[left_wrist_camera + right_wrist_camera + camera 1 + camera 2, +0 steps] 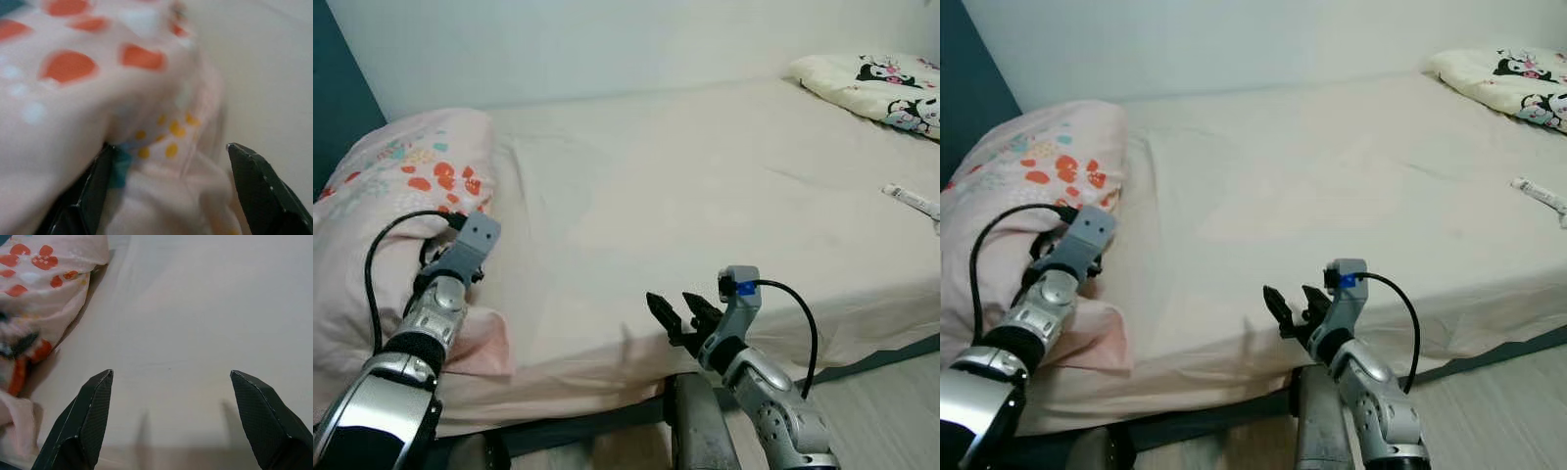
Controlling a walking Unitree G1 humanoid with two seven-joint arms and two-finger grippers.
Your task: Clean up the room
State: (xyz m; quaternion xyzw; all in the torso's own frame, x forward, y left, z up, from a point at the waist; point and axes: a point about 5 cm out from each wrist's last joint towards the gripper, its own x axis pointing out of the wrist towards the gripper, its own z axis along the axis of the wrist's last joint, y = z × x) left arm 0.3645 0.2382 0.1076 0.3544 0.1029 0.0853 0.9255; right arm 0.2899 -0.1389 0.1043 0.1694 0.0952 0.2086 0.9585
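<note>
Mostly bare cream bed (pixel 705 186) by white wall (pixel 607 44) | pink blanket (pixel 401 196), orange-flowered, bunched | left pincer (pixel 166 171) open around its fold | right pincer (pixel 171 416) open, empty

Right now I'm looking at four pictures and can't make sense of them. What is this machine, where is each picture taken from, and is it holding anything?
It is a walking humanoid robot with two silver arms, each ending in a gripper with two long black fingers. The two wide pictures come from cameras in its head, looking down at a bed with a cream sheet. The two close-ups come from cameras on its wrists, looking along the fingers.

The left gripper is pushed into a pink floral quilt bunched on the bed's left side, its fingers open around a fold of the fabric. The right gripper hovers open at the bed's near edge, holding nothing.

Also on the bed: a cartoon-print pillow at the far right, and a small white tube.
</note>
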